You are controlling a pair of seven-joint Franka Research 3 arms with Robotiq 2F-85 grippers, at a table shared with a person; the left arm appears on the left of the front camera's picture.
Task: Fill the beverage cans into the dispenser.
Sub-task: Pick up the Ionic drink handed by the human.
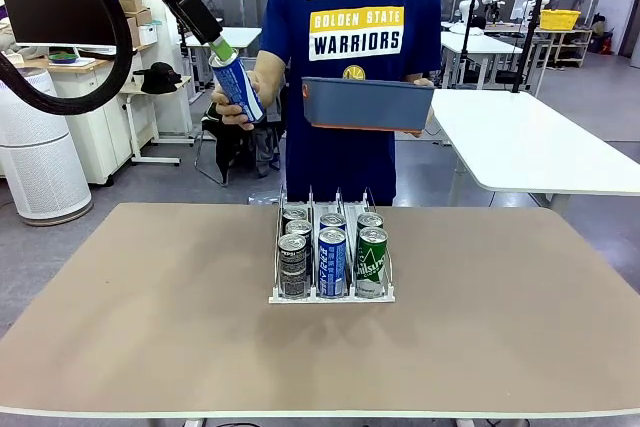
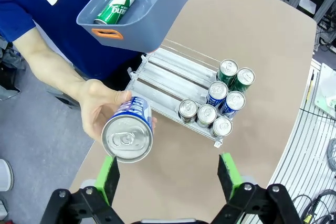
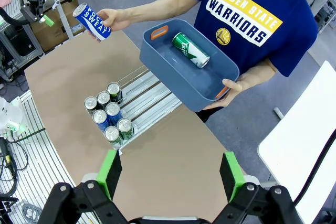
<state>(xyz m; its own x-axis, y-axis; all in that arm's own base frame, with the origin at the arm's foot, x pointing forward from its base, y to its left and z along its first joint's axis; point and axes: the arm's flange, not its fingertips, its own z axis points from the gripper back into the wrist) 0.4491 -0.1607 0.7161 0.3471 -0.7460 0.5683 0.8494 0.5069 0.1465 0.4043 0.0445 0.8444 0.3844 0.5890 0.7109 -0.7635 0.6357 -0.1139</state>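
Blue, white-printed slim aluminium can (image 2: 128,132), held out in the person's hand (image 2: 97,109), lies just ahead of the open left pincer (image 2: 168,177), nearer one green pad (image 2: 108,179); centring it before closing would be wise. The right pincer (image 3: 170,174) hangs open above the table (image 3: 173,145).

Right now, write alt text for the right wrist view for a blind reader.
A person's hand holds a blue Pocari Sweat can out toward the open left gripper, the other hand carrying a blue-grey tub with one green can lying in it. Seven cans stand at one end of the clear dispenser on the table.
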